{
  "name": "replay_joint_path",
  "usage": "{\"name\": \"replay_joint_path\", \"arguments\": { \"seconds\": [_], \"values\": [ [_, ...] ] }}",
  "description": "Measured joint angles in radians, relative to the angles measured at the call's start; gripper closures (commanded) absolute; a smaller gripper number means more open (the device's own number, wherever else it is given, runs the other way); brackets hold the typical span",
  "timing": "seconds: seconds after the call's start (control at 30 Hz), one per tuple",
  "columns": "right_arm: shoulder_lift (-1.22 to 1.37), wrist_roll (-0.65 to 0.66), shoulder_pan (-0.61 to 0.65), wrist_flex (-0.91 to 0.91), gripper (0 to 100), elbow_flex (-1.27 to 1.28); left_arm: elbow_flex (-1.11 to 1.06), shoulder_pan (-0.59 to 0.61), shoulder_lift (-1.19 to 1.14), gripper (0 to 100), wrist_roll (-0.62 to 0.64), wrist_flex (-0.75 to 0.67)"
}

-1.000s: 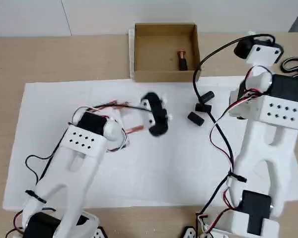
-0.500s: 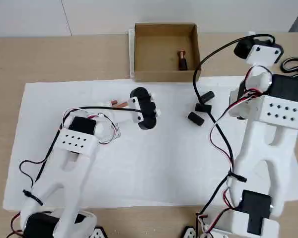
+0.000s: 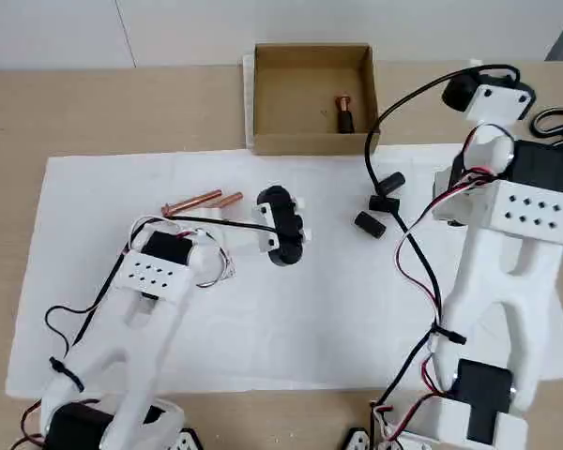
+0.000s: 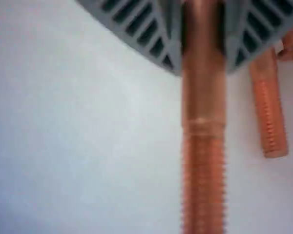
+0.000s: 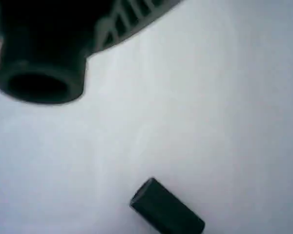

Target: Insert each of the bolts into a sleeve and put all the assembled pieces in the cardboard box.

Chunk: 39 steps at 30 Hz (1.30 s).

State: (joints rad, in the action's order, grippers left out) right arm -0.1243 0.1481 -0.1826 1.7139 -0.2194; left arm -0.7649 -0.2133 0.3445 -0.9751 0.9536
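Bolt (image 4: 203, 146), copper-coloured and threaded, sits clamped shank-outward in the left gripper (image 4: 203, 24), while the right gripper (image 5: 53, 29) pinches a black cylindrical sleeve (image 5: 39, 73) bore-outward, seemingly ready for mating above the white paper (image 4: 63, 146).

Bright, even light covers the white sheet (image 3: 310, 309); shadows on it are faint, and the copper bolt (image 4: 203, 146) gleams softly.

left gripper (image 3: 280, 228) shifted — nearer, two bolts (image 3: 192, 202) uncovered
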Motion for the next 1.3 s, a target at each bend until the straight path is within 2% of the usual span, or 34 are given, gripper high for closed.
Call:
{"name": "replay_joint_path", "arguments": {
  "seconds": [0.1, 0.37, 0.47, 0.57, 0.83, 1.1, 1.3],
  "values": [
    [0.0, 0.0, 0.0, 0.0, 99.5, 0.0, -0.008, 0.0, 0.003, 82, 0.041, 0.0],
    [0.0, 0.0, 0.0, 0.0, 99.5, 0.003, -0.008, 0.0, 0.009, 82, 0.055, 0.0],
    [0.0, 0.0, 0.0, 0.0, 99.5, 0.003, -0.003, 0.0, 0.012, 82, 0.152, 0.0],
    [0.0, 0.0, 0.0, 0.0, 99.5, 0.003, 0.06, 0.0, 0.012, 82, 0.361, 0.0],
    [0.0, 0.0, 0.0, 0.0, 99.5, 0.003, 0.244, 0.0, 0.012, 82, 1.092, 0.074],
    [0.0, 0.0, 0.0, 0.0, 99.5, 0.003, 0.239, -0.002, 0.012, 82, 1.577, 0.075],
    [0.0, 0.0, 0.0, 0.0, 99.5, 0.003, 0.135, -0.003, 0.012, 82, 2.021, 0.075]
  ]
}}
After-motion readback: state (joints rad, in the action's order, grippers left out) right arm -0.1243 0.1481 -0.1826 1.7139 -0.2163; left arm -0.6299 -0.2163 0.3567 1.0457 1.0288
